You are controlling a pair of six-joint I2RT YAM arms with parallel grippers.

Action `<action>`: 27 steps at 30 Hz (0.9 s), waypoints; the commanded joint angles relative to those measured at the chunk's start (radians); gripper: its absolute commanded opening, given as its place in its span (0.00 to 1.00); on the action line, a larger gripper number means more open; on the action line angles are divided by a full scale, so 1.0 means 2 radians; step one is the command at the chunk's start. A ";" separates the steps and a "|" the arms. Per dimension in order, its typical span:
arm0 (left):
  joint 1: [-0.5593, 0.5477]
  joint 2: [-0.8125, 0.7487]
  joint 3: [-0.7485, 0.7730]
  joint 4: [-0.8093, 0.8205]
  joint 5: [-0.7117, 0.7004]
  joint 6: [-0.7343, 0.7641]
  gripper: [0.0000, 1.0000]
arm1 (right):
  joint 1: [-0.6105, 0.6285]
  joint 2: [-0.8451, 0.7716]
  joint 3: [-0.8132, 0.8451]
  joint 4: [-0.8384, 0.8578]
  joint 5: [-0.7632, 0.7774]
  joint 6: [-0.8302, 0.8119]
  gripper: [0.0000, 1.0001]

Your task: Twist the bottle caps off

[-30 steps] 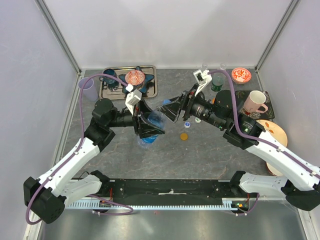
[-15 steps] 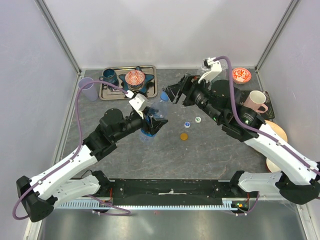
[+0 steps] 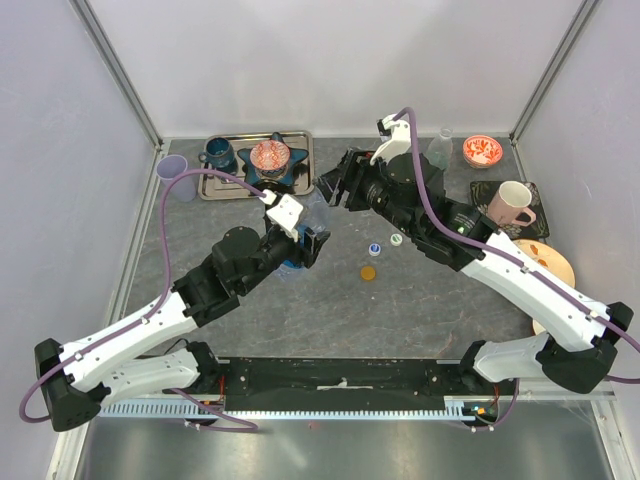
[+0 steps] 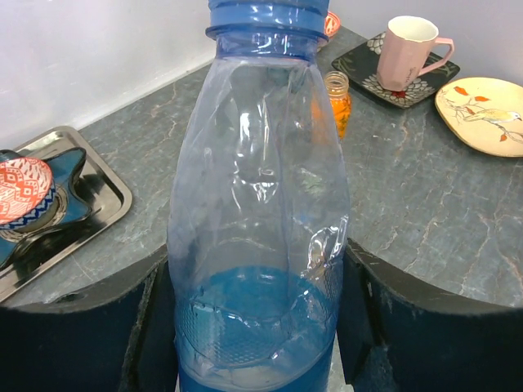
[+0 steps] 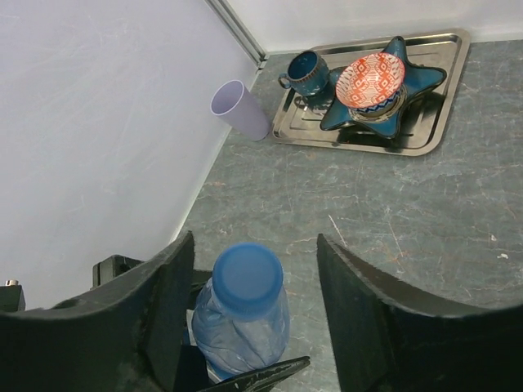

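My left gripper [image 4: 255, 327] is shut on the lower body of a clear blue bottle [image 4: 257, 204], which stands nearly upright. Its blue cap [image 5: 248, 276] sits on the neck. My right gripper [image 5: 255, 238] hangs over the bottle, open, with a finger on each side of the cap and not touching it. In the top view the right gripper [image 3: 335, 185] covers the bottle's top, and the left gripper [image 3: 300, 245] sits just below it. Three loose caps lie on the table: white with blue [image 3: 374, 249], white with green [image 3: 397, 240] and orange [image 3: 368, 271].
At the back left, a steel tray [image 3: 225, 192] holds a star dish, a red bowl and a blue mug, with a lilac cup [image 3: 172, 172] beside it. At the right are a pink mug [image 3: 510, 203], a plate [image 3: 555, 265], a red bowl [image 3: 482, 150] and a clear bottle [image 3: 438, 150].
The left arm has swung the bottle up from a tilt to nearly upright. The right gripper has moved toward the back, over the cap, narrowing.
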 commanded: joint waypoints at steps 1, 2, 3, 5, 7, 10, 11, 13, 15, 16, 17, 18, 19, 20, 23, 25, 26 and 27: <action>-0.003 -0.005 0.018 0.019 -0.027 0.026 0.35 | 0.001 -0.002 0.014 0.009 -0.005 0.005 0.65; -0.004 -0.004 0.018 0.020 -0.028 0.026 0.35 | 0.001 -0.003 0.014 0.009 -0.004 0.005 0.65; -0.003 -0.005 0.018 0.020 -0.028 0.026 0.35 | 0.001 -0.004 0.011 0.009 -0.005 0.004 0.63; -0.004 -0.005 0.018 0.020 -0.028 0.026 0.35 | 0.001 -0.003 0.010 0.009 -0.008 0.004 0.62; -0.003 -0.005 0.018 0.021 -0.028 0.025 0.35 | 0.001 -0.005 0.006 0.009 -0.008 0.003 0.59; -0.003 -0.004 0.018 0.022 -0.028 0.025 0.35 | 0.001 -0.005 0.000 0.009 -0.009 0.003 0.58; -0.004 -0.005 0.018 0.022 -0.027 0.025 0.35 | 0.001 -0.005 0.000 0.009 -0.010 0.004 0.57; -0.004 -0.004 0.018 0.023 -0.027 0.025 0.35 | 0.001 -0.002 -0.001 0.009 -0.012 0.003 0.56; -0.004 -0.004 0.018 0.023 -0.027 0.025 0.35 | 0.001 -0.002 -0.002 0.009 -0.015 0.003 0.53; -0.004 -0.005 0.017 0.023 -0.027 0.025 0.35 | 0.001 -0.001 -0.002 0.009 -0.016 0.002 0.52; -0.004 -0.005 0.016 0.024 -0.027 0.025 0.35 | 0.001 0.000 -0.003 0.009 -0.015 0.002 0.52; -0.003 -0.005 0.016 0.026 -0.027 0.026 0.35 | 0.001 0.000 -0.003 0.009 -0.017 0.003 0.52; -0.004 -0.005 0.015 0.026 -0.028 0.027 0.35 | 0.001 0.001 -0.004 0.009 -0.017 0.004 0.52; -0.003 -0.005 0.015 0.026 -0.028 0.027 0.35 | 0.001 0.001 -0.005 0.009 -0.017 0.004 0.52; -0.004 -0.005 0.014 0.028 -0.028 0.027 0.35 | 0.001 0.002 -0.006 0.009 -0.018 0.004 0.51; -0.004 -0.007 0.013 0.027 -0.028 0.028 0.35 | 0.001 0.003 -0.006 0.009 -0.019 0.003 0.48; -0.004 -0.007 0.013 0.027 -0.028 0.027 0.35 | 0.001 0.005 -0.006 0.009 -0.021 0.004 0.45; -0.004 -0.008 0.014 0.028 -0.028 0.027 0.35 | 0.001 0.005 -0.007 0.009 -0.021 0.003 0.42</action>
